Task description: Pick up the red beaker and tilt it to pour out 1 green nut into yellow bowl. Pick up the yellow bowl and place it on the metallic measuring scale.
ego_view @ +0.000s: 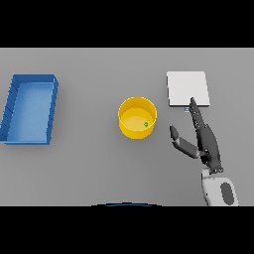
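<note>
Yellow bowl at frame centre, green nut inside. Right hand lower right of it, apart, fingers straight, thumb spread, holding nothing; fingertips overlap the metallic scale's lower edge. Blue tray far left.

Bare table between robot hand, yellow bowl

The yellow bowl stands upright mid-table, round and open, with one small green nut lying inside near its right wall. The metallic measuring scale, a flat pale square, lies just right of it, apart.
</note>
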Motion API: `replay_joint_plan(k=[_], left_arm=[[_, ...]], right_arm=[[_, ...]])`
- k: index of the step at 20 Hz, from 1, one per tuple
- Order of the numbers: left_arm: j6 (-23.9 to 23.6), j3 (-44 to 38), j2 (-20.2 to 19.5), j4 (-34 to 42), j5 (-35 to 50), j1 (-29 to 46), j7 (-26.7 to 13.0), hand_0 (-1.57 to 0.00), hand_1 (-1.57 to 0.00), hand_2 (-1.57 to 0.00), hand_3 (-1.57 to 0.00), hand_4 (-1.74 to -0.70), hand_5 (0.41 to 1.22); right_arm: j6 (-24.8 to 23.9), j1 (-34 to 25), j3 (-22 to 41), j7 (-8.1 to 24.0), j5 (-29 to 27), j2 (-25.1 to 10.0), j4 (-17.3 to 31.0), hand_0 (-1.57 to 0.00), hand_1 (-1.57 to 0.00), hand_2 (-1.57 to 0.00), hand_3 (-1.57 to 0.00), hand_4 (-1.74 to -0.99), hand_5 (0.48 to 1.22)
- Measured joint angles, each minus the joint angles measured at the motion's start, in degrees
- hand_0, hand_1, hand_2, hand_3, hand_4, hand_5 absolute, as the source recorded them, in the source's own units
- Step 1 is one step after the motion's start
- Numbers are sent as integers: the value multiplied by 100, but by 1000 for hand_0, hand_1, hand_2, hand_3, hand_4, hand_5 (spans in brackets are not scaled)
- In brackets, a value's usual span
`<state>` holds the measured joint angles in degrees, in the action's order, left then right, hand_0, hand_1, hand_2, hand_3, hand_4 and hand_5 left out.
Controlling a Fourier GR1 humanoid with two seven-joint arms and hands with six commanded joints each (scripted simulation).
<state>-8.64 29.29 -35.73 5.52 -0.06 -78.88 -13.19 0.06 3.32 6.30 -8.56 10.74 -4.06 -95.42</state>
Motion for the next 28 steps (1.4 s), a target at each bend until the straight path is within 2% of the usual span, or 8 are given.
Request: replay_joint_plan(k=[5, 14, 18, 19, 20, 22, 25, 28], left_arm=[[-427, -221, -121, 889, 913, 1069, -454, -1571, -1571, -1571, -1374, -1741, 1221], [-1852, 108, -688, 4226, 1948, 3535, -1591, -1571, -1571, -1571, -1383, -1741, 1221], [-2117, 359, -950, 5144, 2334, 4083, -2044, -1571, -1571, -1571, -1366, -1735, 955], [-2041, 459, -1000, 5305, 2447, 4121, -2138, -1571, -1571, -1571, -1407, -1661, 888], [-1909, 565, -1139, 5482, 2518, 4189, -2169, -1571, -1571, -1571, -1368, -1493, 827], [-1536, 717, -1358, 5804, 2586, 4226, -1993, -1495, -1380, -1311, -1098, -1155, 740], [-823, 687, -1659, 6151, 2861, 4555, -1469, -802, -706, -671, -565, -870, 682], [-472, 832, -1741, 6145, 2781, 4499, -1559, -410, -361, -343, -289, -762, 651]], right_arm=[[-72, -37, 70, -91, 177, -10, 15, 1, 1, 1, 1, -1194, 703], [-93, -57, 48, -106, 190, -25, 72, 1, 1, 1, 1, -1186, 687], [-85, -74, 48, -51, 180, -17, 96, 1, 1, 1, 1, -1168, 679], [-98, -100, 88, -12, 198, 37, 83, 1, 1, 1, 1, -1165, 678], [-88, -142, 32, -23, 155, -9, 111, 1, 1, 1, 1, -1165, 675], [-118, -75, 59, -54, 211, 4, 129, 1, 1, 1, 1, -1159, 669], [-90, -26, 71, -127, 203, -47, 14, 1, 1, 1, 1, -1156, 673], [-98, -24, 58, -82, 187, -43, 11, 1, 1, 1, 1, -1145, 685]])
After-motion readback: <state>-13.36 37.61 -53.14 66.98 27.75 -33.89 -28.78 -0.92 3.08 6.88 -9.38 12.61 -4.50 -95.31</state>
